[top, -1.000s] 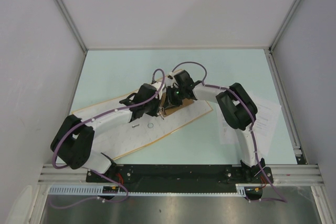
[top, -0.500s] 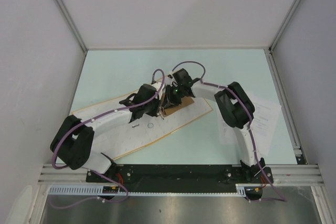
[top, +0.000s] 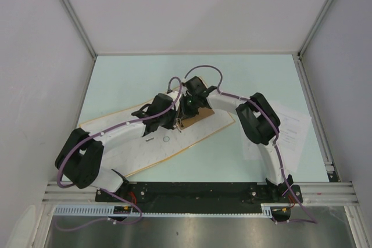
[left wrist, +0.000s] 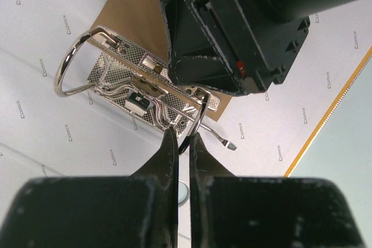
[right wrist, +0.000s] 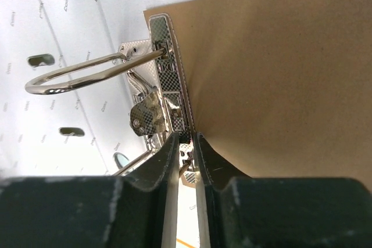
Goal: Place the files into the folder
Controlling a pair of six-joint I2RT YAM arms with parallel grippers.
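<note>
The folder [top: 145, 149] lies open on the table, whitish inside with an orange edge and a brown sheet on its right part. Its metal ring clip [left wrist: 145, 94] sits along the left edge of the brown sheet and also shows in the right wrist view [right wrist: 157, 103]. My left gripper [top: 177, 121] is shut on the near ring of the clip [left wrist: 197, 121]. My right gripper [top: 186, 113] comes from the other side, its jaws almost shut round a small metal part at the clip's end [right wrist: 187, 164]. The files [top: 293, 129] lie flat at the right, partly under the right arm.
White walls with metal rails enclose the table on three sides. The right gripper's black body [left wrist: 244, 27] hangs close above the clip, almost touching the left gripper. The arms' bases stand on the rail at the near edge.
The right arm's elbow and wrist have shifted a little to the left and back. The left arm, the folder and the files have not moved.
</note>
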